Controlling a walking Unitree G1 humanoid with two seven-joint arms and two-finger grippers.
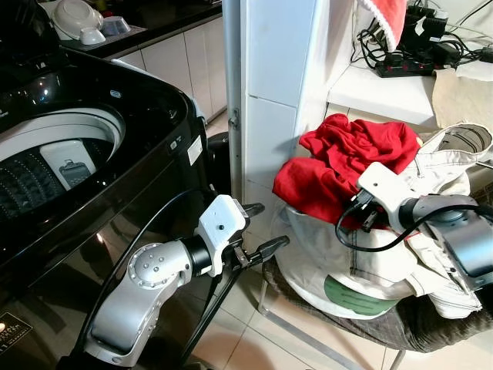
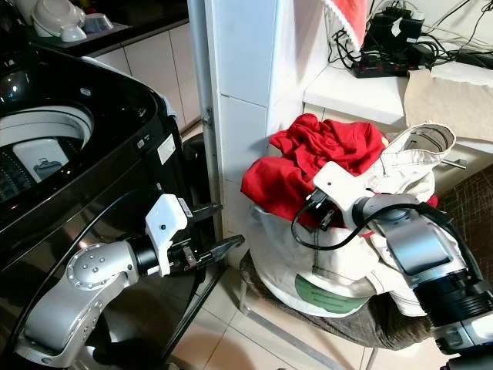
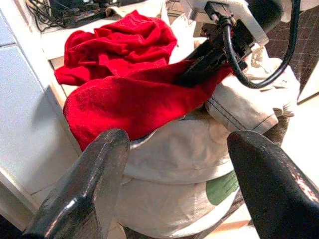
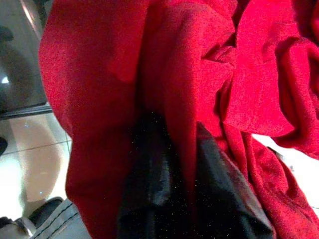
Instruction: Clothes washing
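left eye view: black top-loading washing machine on the left, lid up, grey drum open. white tiled pillar between the machine and a white cloth laundry bag that sits on a brown woven-seat stool. crumpled red garment heaped at the bag's top rim, spilling over the rim on the pillar side. left gripper held in front of the machine's front corner, near the bag, black fingers spread apart, holding nothing. right gripper at the bag's top edge, fingers pushed into the red cloth. white bowls on the dark counter behind the machine, black power strips with cables on the white ledge above the bag.

right eye view: same layout; right gripper buried in the garment's lower fold at the bag rim, left gripper apart from the bag, fingers wide.

left wrist view: two black fingertips well apart, framing the red garment and the bag; right gripper clamped on the red cloth at the bag's top.

right wrist view: black fingers close together with a fold of the red garment pinched between them; tiled floor beyond.
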